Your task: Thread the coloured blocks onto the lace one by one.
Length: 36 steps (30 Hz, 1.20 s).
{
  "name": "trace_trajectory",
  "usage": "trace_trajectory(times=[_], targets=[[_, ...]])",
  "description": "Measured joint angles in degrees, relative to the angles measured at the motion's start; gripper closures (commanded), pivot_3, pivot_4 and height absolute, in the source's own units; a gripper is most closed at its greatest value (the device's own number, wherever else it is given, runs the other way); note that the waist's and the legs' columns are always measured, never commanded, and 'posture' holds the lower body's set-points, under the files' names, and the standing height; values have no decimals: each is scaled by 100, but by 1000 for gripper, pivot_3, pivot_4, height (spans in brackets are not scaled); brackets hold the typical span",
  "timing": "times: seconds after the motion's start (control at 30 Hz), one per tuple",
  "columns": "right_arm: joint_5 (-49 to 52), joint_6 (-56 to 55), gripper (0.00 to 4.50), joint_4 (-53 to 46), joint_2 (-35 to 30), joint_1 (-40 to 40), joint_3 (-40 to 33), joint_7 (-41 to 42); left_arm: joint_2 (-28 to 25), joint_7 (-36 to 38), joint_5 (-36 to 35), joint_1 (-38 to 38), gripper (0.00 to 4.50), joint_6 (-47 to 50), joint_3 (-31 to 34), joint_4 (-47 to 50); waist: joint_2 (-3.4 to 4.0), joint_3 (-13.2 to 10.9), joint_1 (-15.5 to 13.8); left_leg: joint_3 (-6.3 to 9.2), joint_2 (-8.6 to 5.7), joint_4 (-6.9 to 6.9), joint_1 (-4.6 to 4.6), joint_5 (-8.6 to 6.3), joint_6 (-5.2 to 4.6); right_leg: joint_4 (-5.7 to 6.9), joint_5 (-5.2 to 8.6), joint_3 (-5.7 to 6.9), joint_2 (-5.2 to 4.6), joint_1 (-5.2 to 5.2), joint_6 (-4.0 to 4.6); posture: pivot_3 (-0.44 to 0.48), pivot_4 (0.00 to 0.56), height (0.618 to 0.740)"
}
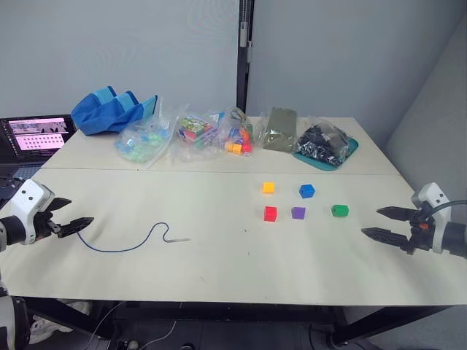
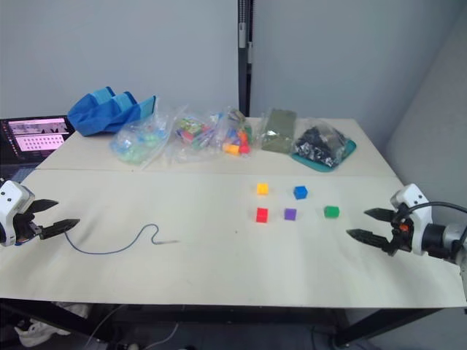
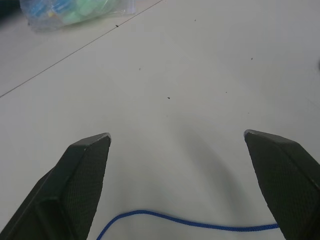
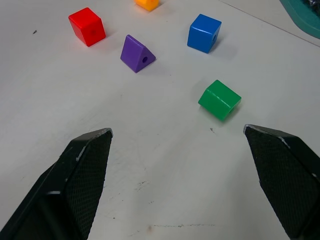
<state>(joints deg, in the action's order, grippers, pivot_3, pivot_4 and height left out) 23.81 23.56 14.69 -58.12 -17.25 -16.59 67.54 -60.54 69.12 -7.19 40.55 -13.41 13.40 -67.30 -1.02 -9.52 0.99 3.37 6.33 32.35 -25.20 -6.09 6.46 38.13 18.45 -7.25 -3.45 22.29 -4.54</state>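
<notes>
A: Task step?
B: Start, judging by layout. No block threaded yet. Lace (image 1: 124, 246) flat on table (image 1: 219, 270), knot end hidden behind left gripper (image 1: 82, 224), crossing between its spread fingers in wrist view; pale tip farther out, twd centre.

A: Jaws?
B: Both wide apart, gripping nothing. Right gripper (image 1: 387, 223) hovering low, empty.

A: Blocks?
B: Ahead of right jaws: green block (image 4: 219, 99) nearest, just past the tips; then purple block (image 4: 136, 53), blue block (image 4: 204, 33), red block (image 4: 87, 26); yellow-orange block (image 4: 147, 4) farthest. Purple looks wedge-shaped, hole facing cam.

A: Next move?
B: Prob. closing left on lace, then right on green, hole lined up w/ stiff tip.

A: Any writing?
B: None readable. Laptop screen (image 1: 36, 133) too small to read.
</notes>
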Motion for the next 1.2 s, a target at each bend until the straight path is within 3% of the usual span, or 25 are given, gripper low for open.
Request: trace_trajectory(times=[0.07, 0.2, 0.3, 0.5, 0.67, 0.9, 1.13, 1.2], targets=[[18, 22, 62, -23, 19, 0, -9, -16, 1, 104, -14, -1, 0, -1, 7, 4, 0, 0, -1, 0, 0, 0, 0, 0, 0, 0, 0, 0, 0, 0, 0, 0, 150, 740], [366, 442, 62, -557, 317, -229, 48, -58, 119, 1073, -310, -99, 0, 12, 25, 419, 1, 0, 16, 1, 0, 0, 0, 2, 4, 8, 0, 0, 0, 0, 1, 0, 150, 740], [690, 972, 62, -1378, 541, -525, 359, -158, 183, 1483, -611, -624, 0, 160, 122, 1074, 2, 1, 105, 2, 2, -2, 1, 3, 4, 10, 0, -1, 1, 0, 1, 0, 150, 740], [1003, 1464, 62, -2481, 1054, -1073, 1277, -189, 646, 1561, -1140, -1859, 0, 131, 277, 2886, 0, 0, 119, 6, 4, 5, -1, 3, 4, 11, -1, 4, 2, -3, 2, 0, 150, 740], [1197, 1829, 62, -3091, 1366, -1548, 1876, -154, 933, 1363, -1224, -1963, 0, 392, 75, 3772, 0, 0, 26, 6, 3, 27, -3, 1, 2, 21, -1, 4, 2, -4, 1, 0, 150, 740], [1460, 2283, 62, -3877, 1649, -1835, 2223, -544, 1472, 1496, -772, -873, 0, 113, -823, 3288, -8, 4, -80, 9, 3, 39, -10, -1, -1, 23, -1, 6, 3, -4, 0, 0, 150, 740], [1007, 2265, 62, -4212, 1564, -1347, 2214, -1419, 1928, 1830, -177, 243, 0, -800, -1411, 1680, -9, 4, -51, 13, 2, 38, -10, -1, -2, 30, -1, 7, 6, -2, 0, 0, 150, 740], [1010, 2294, 0, -4324, 1565, -1310, 2168, -1584, 2051, 1939, -36, 431, 544, -995, -1537, 1294, -9, 4, -20, 14, 3, 38, -10, -1, -2, 31, -1, 8, 7, -2, 0, 0, 150, 740]])
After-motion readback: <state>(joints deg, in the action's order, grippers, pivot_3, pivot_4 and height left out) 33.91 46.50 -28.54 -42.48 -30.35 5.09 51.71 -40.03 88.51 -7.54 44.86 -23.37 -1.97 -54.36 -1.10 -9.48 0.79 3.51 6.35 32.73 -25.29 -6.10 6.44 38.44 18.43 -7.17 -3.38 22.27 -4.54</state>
